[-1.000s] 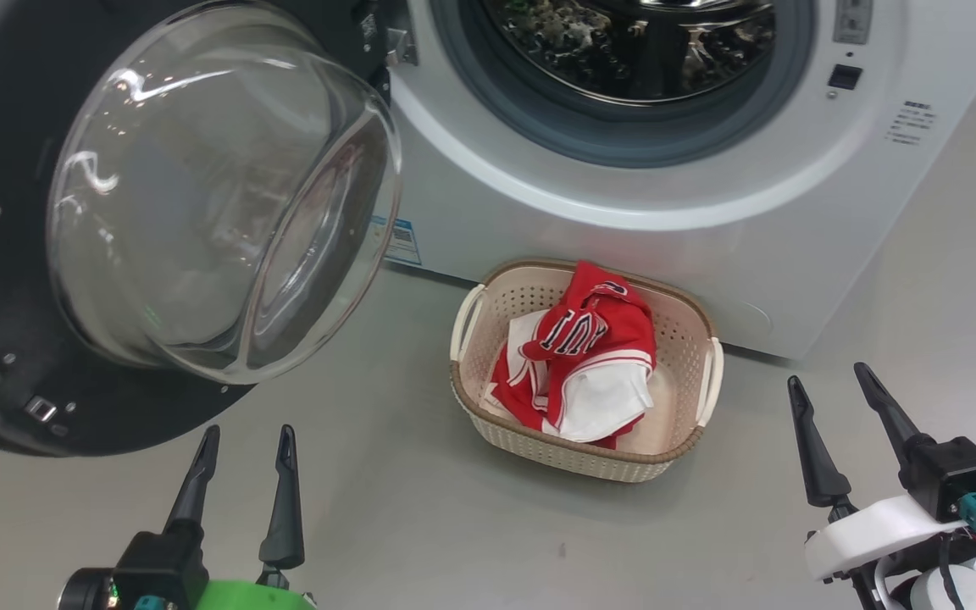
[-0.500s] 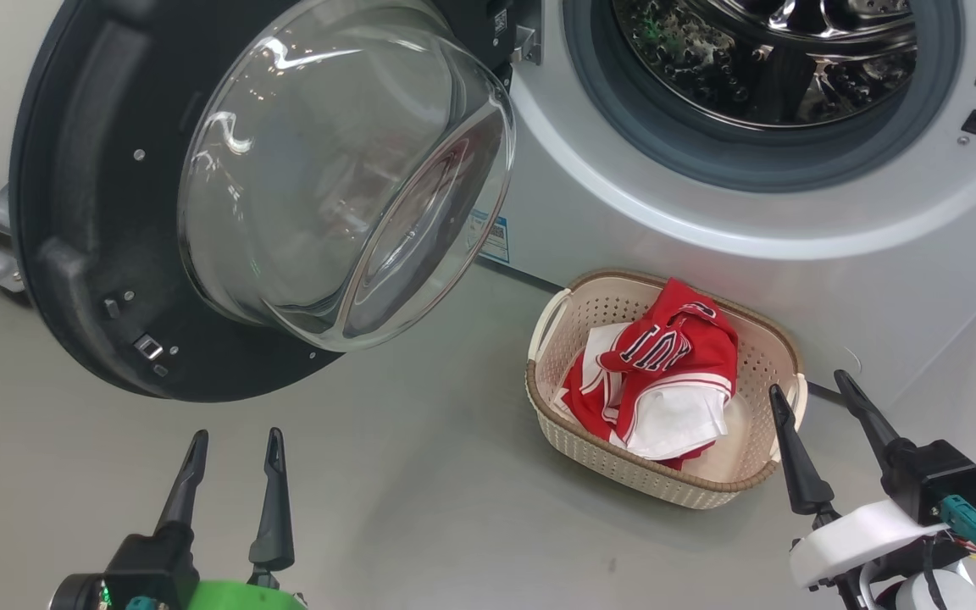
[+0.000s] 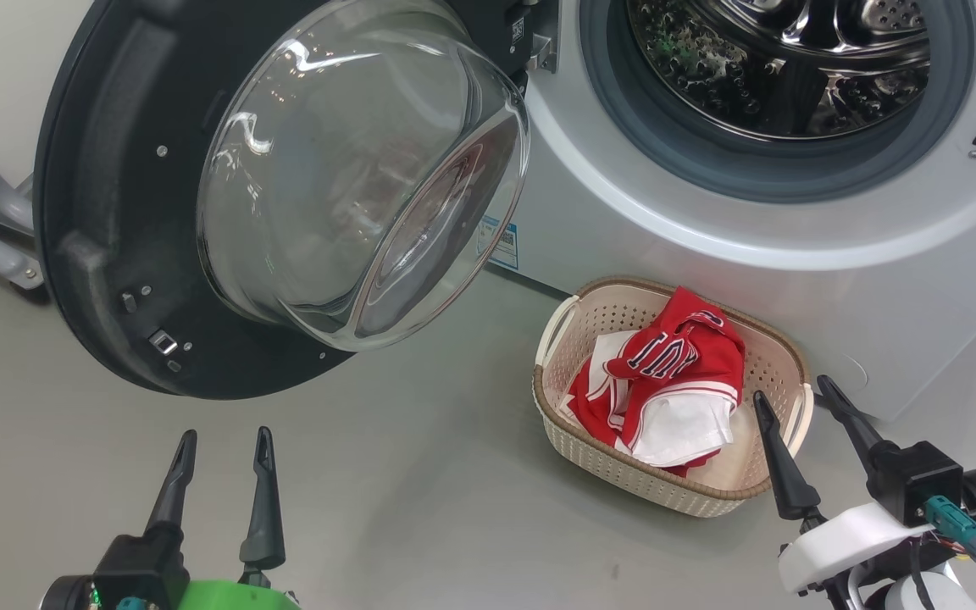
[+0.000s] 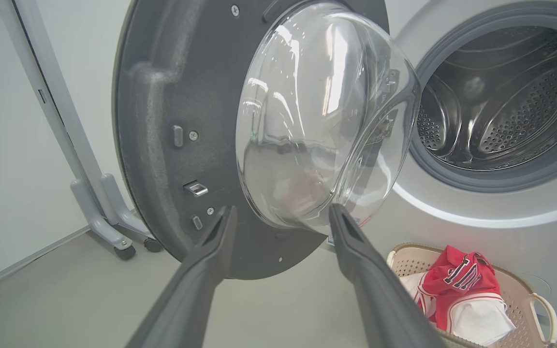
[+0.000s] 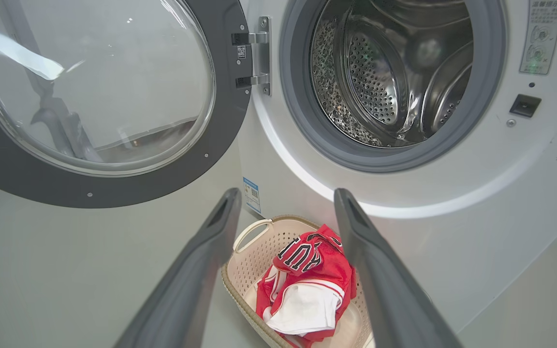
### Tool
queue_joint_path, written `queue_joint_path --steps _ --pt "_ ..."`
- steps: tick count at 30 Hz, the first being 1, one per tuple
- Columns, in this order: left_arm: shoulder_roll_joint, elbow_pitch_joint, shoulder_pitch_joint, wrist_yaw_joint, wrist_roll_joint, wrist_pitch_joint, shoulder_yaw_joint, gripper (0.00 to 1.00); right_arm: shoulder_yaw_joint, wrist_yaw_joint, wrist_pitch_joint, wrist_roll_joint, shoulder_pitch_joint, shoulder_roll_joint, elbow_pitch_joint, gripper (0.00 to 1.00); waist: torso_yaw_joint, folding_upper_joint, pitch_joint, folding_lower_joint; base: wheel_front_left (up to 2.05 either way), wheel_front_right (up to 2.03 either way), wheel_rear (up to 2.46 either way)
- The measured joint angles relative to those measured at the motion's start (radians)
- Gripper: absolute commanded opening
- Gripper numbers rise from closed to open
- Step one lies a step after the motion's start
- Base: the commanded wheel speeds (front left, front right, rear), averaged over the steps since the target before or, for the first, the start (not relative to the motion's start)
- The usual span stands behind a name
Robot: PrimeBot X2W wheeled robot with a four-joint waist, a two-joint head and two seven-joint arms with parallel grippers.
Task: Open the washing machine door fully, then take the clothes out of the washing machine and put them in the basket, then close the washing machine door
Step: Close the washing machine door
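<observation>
- Head view: from above, facing forward and down at the washing machine (image 3: 708,280) and basket (image 3: 615,318).
- Left wrist view: low, close to the washing machine door (image 4: 162,121).
- Right wrist view: low, facing the drum (image 5: 380,82); all three share the basket.

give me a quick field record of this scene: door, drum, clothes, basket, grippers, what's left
door: swung wide open to the left of the washer
drum: no clothes in the part that shows
clothes: red and white, bunched in the basket
basket: on the floor in front of the washer, below its opening
left gripper: open, empty, below the door
right gripper: open, empty, by the basket's right end
left to do: close the door
</observation>
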Motion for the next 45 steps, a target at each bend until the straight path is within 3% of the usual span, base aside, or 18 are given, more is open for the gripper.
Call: queue_joint_path --steps 10,11,12,13,27,31,39,45 --pt "0.0 0.0 0.001 0.0 0.0 0.0 0.001 1.0 0.002 0.0 0.002 -0.001 0.0 0.001 0.0 1.0 0.001 0.0 0.0 0.0 0.0 0.0 0.0" --pt "0.0 0.0 0.001 0.0 0.0 0.0 0.001 0.86 0.002 0.0 0.002 -0.001 0.0 0.001 0.0 1.0 0.001 0.0 0.001 0.0 0.0 0.0 0.0" --pt "0.0 0.0 0.001 0.0 -0.003 0.0 0.0 0.39 0.002 0.0 0.002 -0.001 0.0 0.001 0.0 1.0 0.001 0.0 0.001 0.0 0.0 0.0 0.0" --pt "0.0 -0.001 0.001 0.0 -0.014 0.0 -0.002 0.0 0.002 0.0 0.002 -0.001 0.0 0.001 0.0 1.0 0.001 0.0 0.001 0.0 0.0 0.0 0.0" --pt "0.0 -0.022 0.002 0.0 -0.064 -0.006 -0.036 0.0 0.003 0.0 0.002 -0.001 0.0 0.0 -0.001 1.0 0.001 0.0 0.002 0.0 0.0 0.0 0.0" --pt "0.0 -0.076 0.001 -0.022 -0.19 -0.02 -0.056 0.0 0.003 0.0 0.003 -0.001 0.0 -0.001 -0.001 1.0 0.001 0.0 0.002 0.0 0.0 0.0 0.0" --pt "0.0 -0.204 -0.003 -0.12 -0.62 -0.04 -0.072 0.0 0.003 0.0 0.012 -0.001 0.0 -0.006 -0.01 1.0 0.003 0.0 0.011 0.0 0.0 0.0 0.0" --pt "0.0 -0.284 -0.031 -0.197 -0.833 -0.043 -0.035 0.0 0.001 -0.001 0.012 -0.001 0.0 -0.009 -0.014 1.0 0.004 0.0 0.016 0.0 0.0 0.0 0.0"
